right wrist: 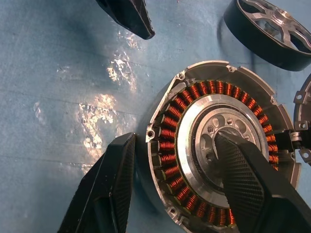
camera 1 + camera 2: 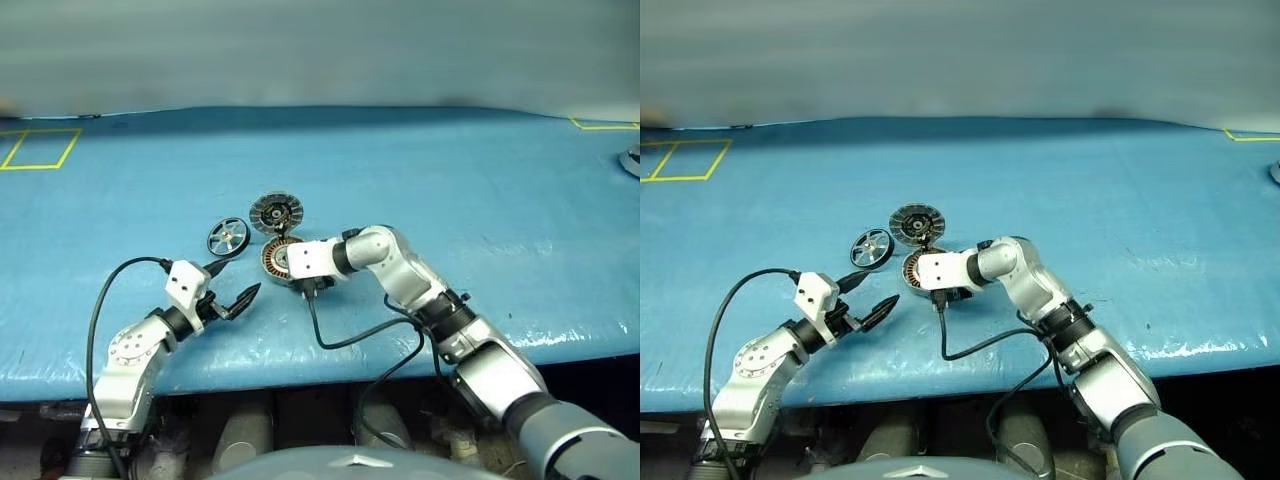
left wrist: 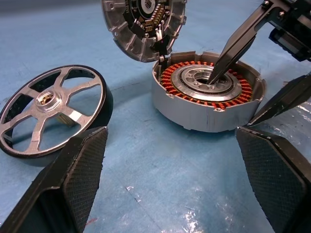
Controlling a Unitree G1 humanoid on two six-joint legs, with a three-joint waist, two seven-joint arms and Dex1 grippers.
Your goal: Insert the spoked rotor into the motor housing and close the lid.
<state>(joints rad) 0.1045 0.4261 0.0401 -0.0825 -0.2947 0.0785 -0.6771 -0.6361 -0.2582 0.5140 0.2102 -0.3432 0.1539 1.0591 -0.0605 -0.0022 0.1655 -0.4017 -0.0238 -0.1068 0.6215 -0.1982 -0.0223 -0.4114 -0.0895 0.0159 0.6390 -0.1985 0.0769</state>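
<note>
right now my right gripper [image 1: 170, 189] pinches the motor housing [image 1: 194, 102] wall, one finger outside, one in its centre. left gripper [image 3: 175, 179] spread, spoked rotor [image 3: 51, 114] beside it, lid [image 3: 143, 26] propped open. if i tug, the housing could skid and slam the lid.

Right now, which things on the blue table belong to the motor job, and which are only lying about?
For the job:
- spoked wheel
- motor cup with copper windings, right claw straddling its wall
- ribbed lid, hinged open

Lying about:
- yellow tape marks
- a grey thing at the table's far right edge, too cut off to name
</note>
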